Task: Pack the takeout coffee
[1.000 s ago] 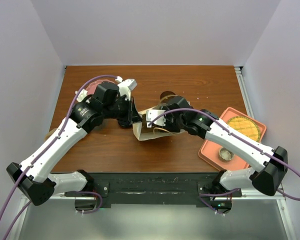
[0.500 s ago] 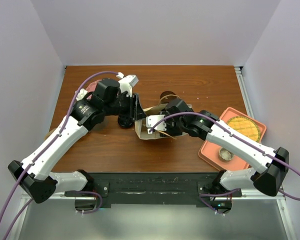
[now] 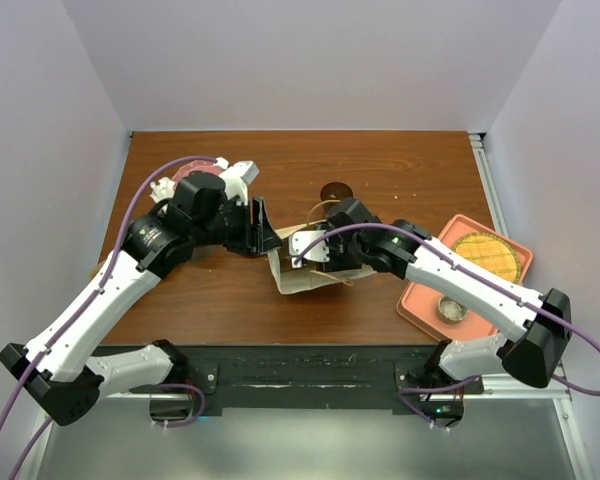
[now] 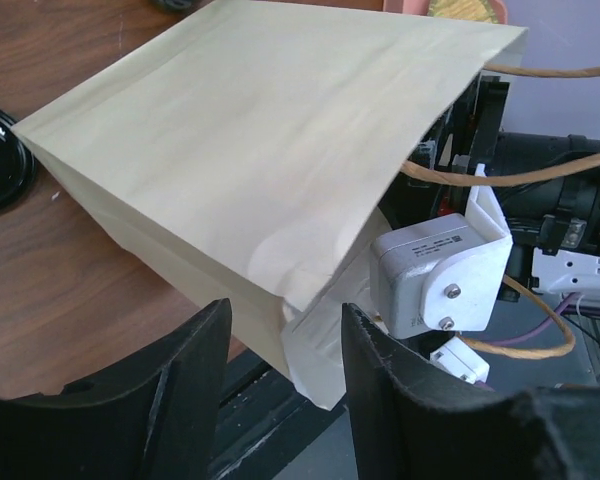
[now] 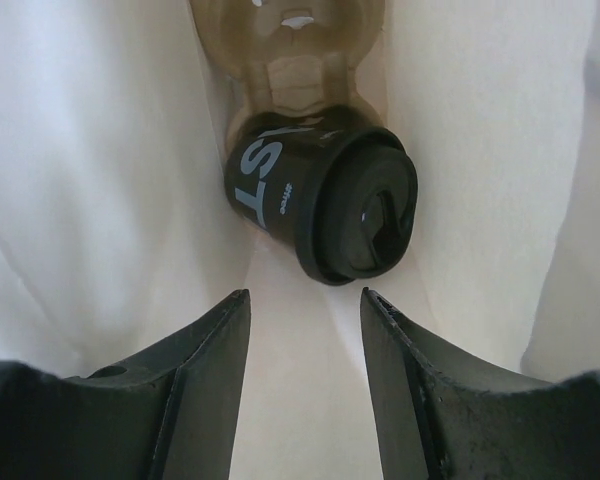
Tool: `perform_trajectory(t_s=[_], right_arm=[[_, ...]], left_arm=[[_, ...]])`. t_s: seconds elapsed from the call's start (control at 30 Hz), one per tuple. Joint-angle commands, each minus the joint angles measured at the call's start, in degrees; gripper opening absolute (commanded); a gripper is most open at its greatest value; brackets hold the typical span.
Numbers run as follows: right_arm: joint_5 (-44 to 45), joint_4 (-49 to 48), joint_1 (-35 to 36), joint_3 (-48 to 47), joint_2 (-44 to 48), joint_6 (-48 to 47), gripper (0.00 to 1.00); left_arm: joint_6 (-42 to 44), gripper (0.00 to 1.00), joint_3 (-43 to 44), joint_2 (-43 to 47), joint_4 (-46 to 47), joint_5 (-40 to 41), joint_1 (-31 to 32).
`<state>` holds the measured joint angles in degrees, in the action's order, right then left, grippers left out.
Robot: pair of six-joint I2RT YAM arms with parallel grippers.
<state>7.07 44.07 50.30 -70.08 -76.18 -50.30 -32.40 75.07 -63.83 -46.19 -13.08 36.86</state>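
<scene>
The paper bag (image 4: 250, 150) stands upright. At the left corner of its rim, the left gripper (image 4: 285, 335) stands released, gripping nothing. Inside the bag's mouth the right gripper (image 5: 302, 315) is likewise spread and empty. The takeout coffee (image 5: 325, 205) lies tipped deep in the bag. The right arm should withdraw straight back, without snagging the paper.

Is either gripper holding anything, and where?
Nothing is held. The right gripper is open, short of the takeout coffee lying in the paper bag; the left gripper is open, the bag's edge between its fingers.
</scene>
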Motion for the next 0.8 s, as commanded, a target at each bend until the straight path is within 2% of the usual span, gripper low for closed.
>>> perform_trajectory(t_s=[0.0, 0.4, 0.67, 0.77], right_arm=[[0.9, -1.5, 0.2, -2.6, -0.5, 0.4, 0.51], [1.5, -3.0, 0.1, -4.0, -2.4, 1.7, 0.48], [0.9, -3.4, 0.2, -3.8, -2.5, 2.1, 0.47], [-0.5, -3.5, 0.2, -3.3, -2.4, 1.7, 0.49]], left_arm=[[-2.8, 0.54, 0.8, 0.3, -3.5, 3.6, 0.5], [-4.4, 0.56, 1.0, 1.4, -7.4, -0.3, 0.8], [-4.2, 0.57, -2.0, 0.1, -3.3, -1.6, 1.1], [-3.6, 0.49, -2.6, -1.5, -1.4, -1.4, 1.0]])
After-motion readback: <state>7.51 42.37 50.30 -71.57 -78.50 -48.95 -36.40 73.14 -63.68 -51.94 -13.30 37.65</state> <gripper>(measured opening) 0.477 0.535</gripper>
